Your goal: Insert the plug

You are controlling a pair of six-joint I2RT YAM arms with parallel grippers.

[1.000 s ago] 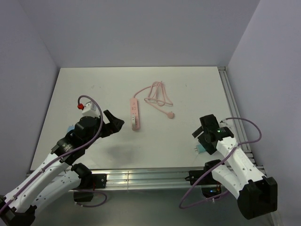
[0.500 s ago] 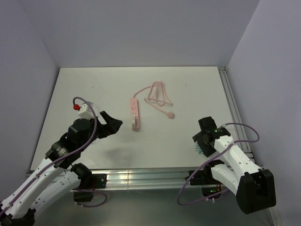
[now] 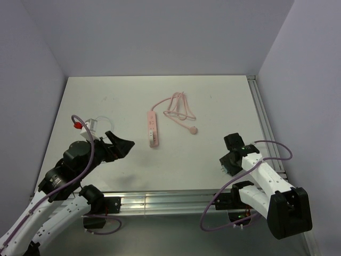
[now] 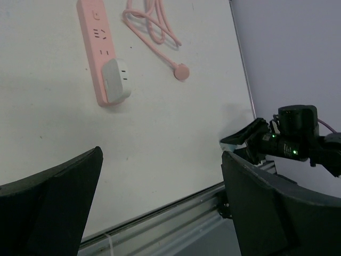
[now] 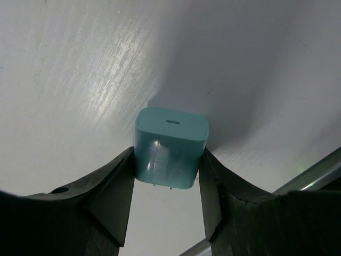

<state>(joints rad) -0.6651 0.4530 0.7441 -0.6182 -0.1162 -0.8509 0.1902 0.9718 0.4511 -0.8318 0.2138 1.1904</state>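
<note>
- Plug (image 5: 170,146): small teal block with rounded corners. A narrow slot is in the face turned to the right wrist camera, and two short metal prongs show at its lower end. It sits close to the near edge of the bench (image 3: 106,101), toward the near right corner, and appears from above as a teal patch (image 3: 226,168). Whether it rests on the surface cannot be told.
- Right end effector (image 5: 168,160): closed on the plug, with one dark finger pressed to each side of the teal body. It is angled down over the near right part of the bench.
- Left end effector (image 4: 160,197): spread wide with nothing between the fingers. It is raised above the near left part of the bench (image 3: 120,145) and faces the middle and the far right.
- Power strip (image 3: 153,129): long and pink, lying flat around the middle of the bench, with its length running from far edge to near edge. It is well apart from the plug.
- Adapter (image 4: 117,81): white block seated on the near end of the power strip, with socket holes in its top.
- Cord (image 3: 178,109): pink, in loose loops just right of the strip's far end, on the far side of the bench.
- Cord end (image 4: 182,72): round and pink, lying right of the strip.
- Rail (image 3: 160,200): bare metal, running along the near edge.
</note>
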